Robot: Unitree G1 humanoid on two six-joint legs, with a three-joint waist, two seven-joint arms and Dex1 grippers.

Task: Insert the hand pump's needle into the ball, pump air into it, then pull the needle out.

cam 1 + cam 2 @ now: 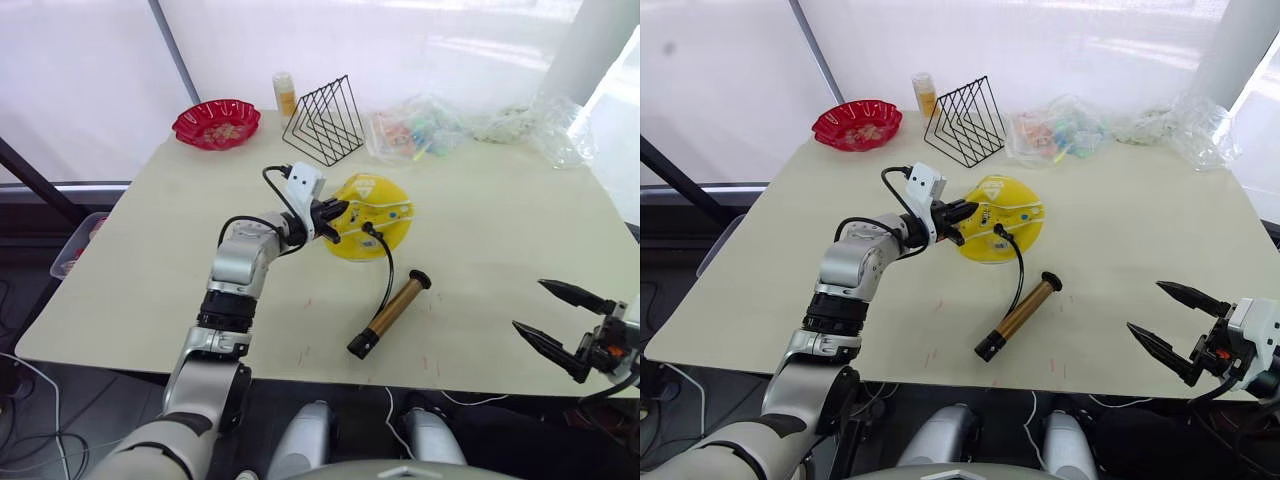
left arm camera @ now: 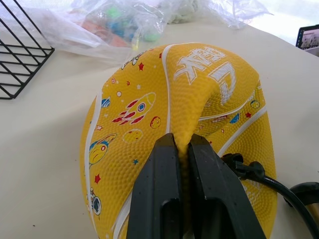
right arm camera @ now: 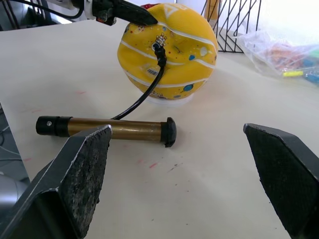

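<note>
Two fingers (image 2: 160, 184) pinching ball (image 1: 375, 213) (fold of rubber), hand pump (image 1: 392, 312) beside

Left pincer (image 2: 182, 144) pinches ball (image 2: 149, 119) fold.

**Ball, pump and needle on the surface**

The yellow ball (image 1: 372, 216), half-deflated and dented, sat mid-surface, a fold of its rubber pinched between two black fingers (image 2: 159, 189). The brass hand pump (image 1: 391, 313) lay flat just beside it, its black hose arching up to the needle (image 3: 158, 48) at the ball's skin.
</note>
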